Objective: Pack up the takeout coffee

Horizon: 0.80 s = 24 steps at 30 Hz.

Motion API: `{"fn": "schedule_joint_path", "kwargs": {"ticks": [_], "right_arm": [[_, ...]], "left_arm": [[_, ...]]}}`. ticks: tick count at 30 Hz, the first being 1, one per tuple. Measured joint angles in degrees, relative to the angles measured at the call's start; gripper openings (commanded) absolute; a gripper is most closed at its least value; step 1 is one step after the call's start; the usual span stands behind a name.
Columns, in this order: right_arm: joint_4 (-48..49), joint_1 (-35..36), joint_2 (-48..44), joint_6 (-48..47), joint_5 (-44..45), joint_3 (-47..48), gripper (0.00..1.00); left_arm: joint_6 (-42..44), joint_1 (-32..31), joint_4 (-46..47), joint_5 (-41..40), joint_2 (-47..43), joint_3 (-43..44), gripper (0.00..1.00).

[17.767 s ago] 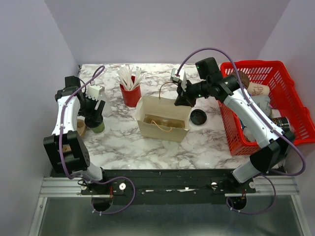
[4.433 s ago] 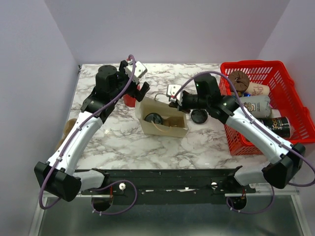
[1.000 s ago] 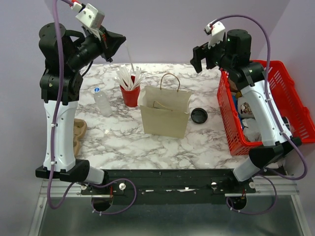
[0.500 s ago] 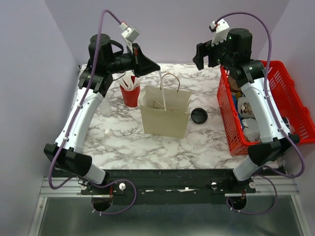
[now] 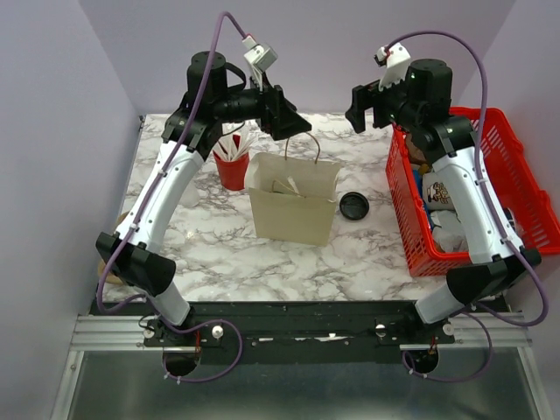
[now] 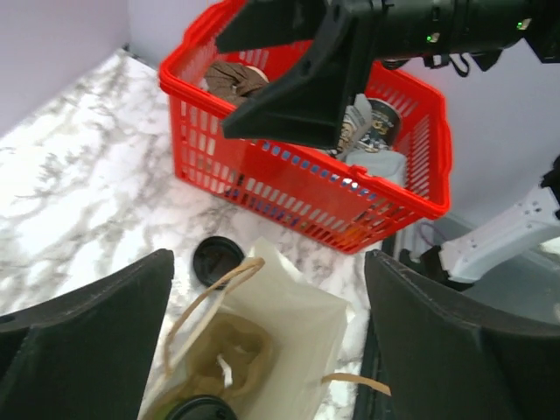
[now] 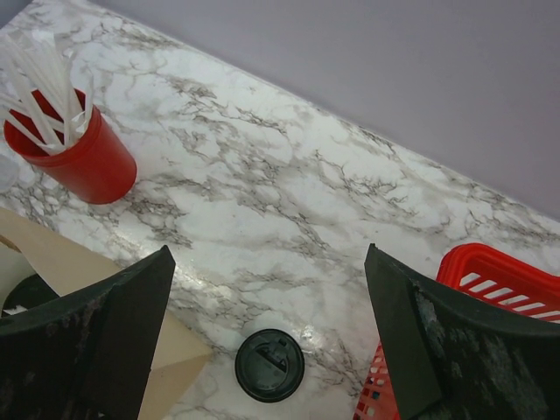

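The takeout coffee stands inside the brown paper bag; in the left wrist view only its round black lid and a sliver of green cup show at the bottom edge. A brown carrier and a white stick lie in the bag beside it. From the top view the bag's wall hides the coffee. My left gripper hangs open over the bag's mouth, nothing between its fingers. My right gripper is raised at the back right, open and empty.
A loose black disc lies on the marble right of the bag. A red cup of white sticks stands left of the bag. A red basket with several items fills the right side.
My left arm swung right from high on the left until it hung over the bag. Its jaws opened and the white stick it carried is out of them.
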Motion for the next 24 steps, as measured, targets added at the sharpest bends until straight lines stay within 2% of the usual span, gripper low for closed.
{"fn": "schedule_joint_path", "kwargs": {"ticks": [6, 13, 19, 24], "right_arm": [[0.2, 0.0, -2.5, -1.5, -0.5, -1.8, 1.00], [0.3, 0.0, -3.6, -0.9, 2.9, -3.4, 1.00], [0.2, 0.0, -5.2, 0.8, 6.9, -6.6, 1.00], [-2.3, 0.0, -5.5, 2.4, 9.3, -5.1, 1.00]], "left_arm": [[3.7, 3.0, -1.1, -4.1, -0.7, 4.2, 0.99], [8.7, 8.3, -4.1, -13.6, -2.1, 2.9, 0.99], [13.9, 9.4, -7.3, -22.1, -2.4, 1.6, 0.99], [16.8, 11.7, -10.1, -28.8, -2.4, 0.9, 0.99]]}}
